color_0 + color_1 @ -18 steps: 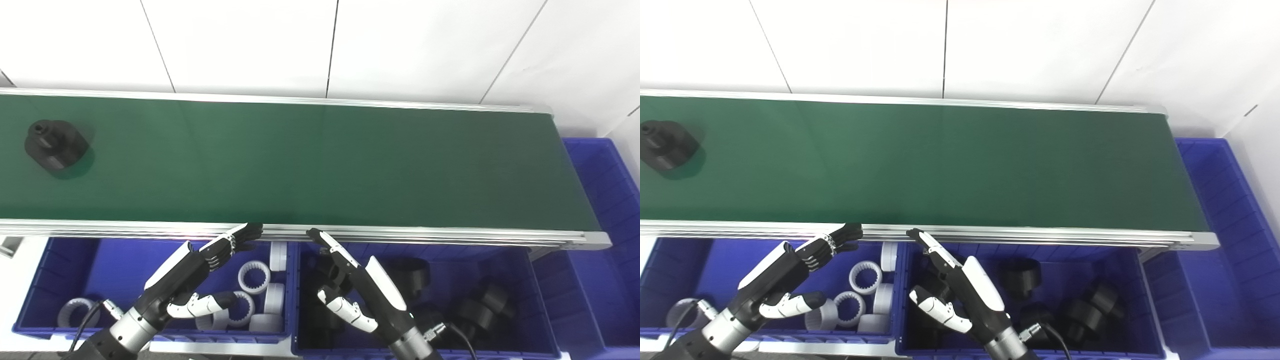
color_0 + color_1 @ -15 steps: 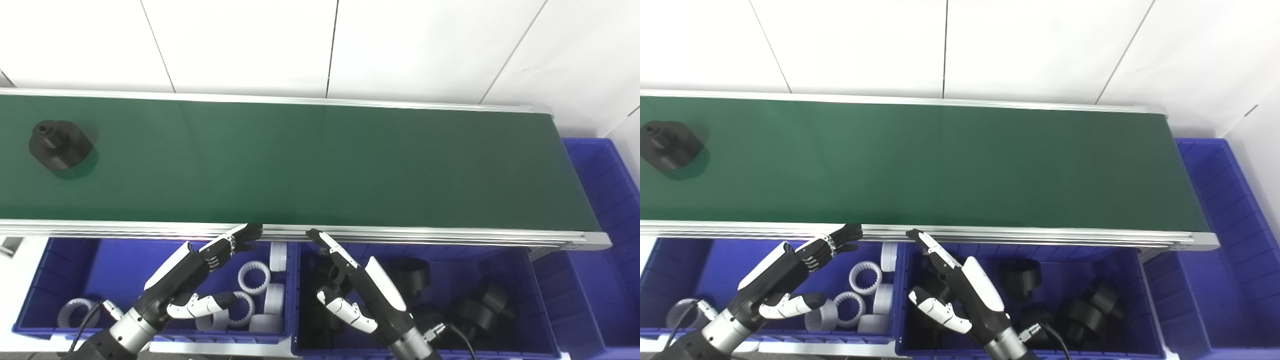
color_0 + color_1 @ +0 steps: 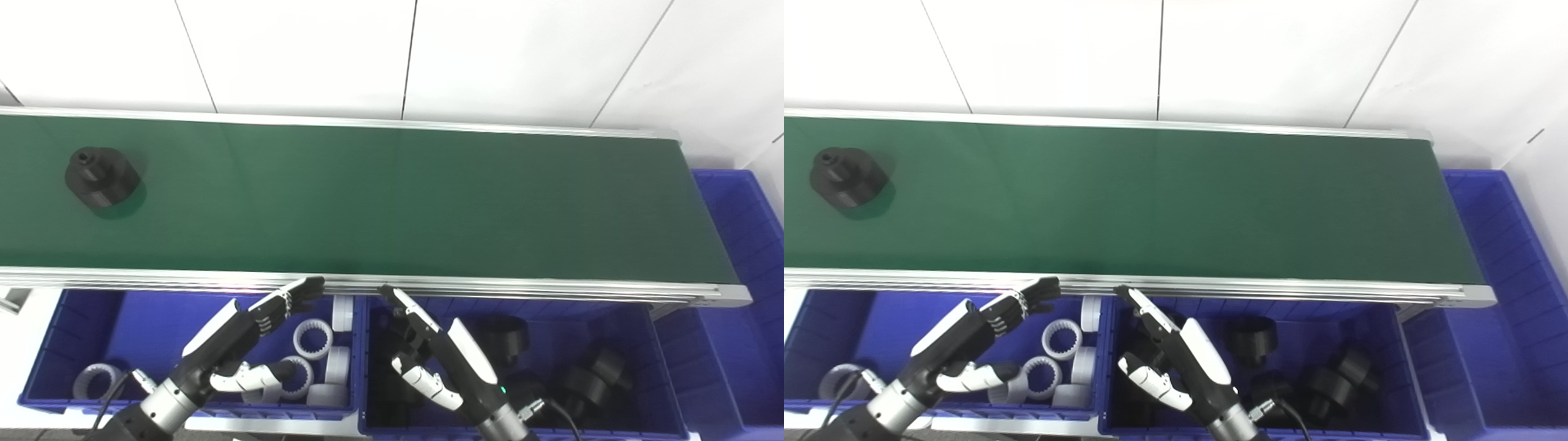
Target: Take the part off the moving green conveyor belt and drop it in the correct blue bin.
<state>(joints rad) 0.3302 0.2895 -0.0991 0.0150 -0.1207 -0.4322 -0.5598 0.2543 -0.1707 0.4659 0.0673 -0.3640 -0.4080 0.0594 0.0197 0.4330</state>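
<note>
Both empty: left hand [image 3: 245, 334] and right hand [image 3: 444, 355] hover over bins, fingers extended, spread.

Black part [image 3: 101, 178] now further right along the green belt [image 3: 392, 196].

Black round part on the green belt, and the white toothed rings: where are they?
Black round part [image 3: 101, 182], left eye view, its top face.
White toothed rings [image 3: 312, 335], left eye view, one ring's rim.
</note>
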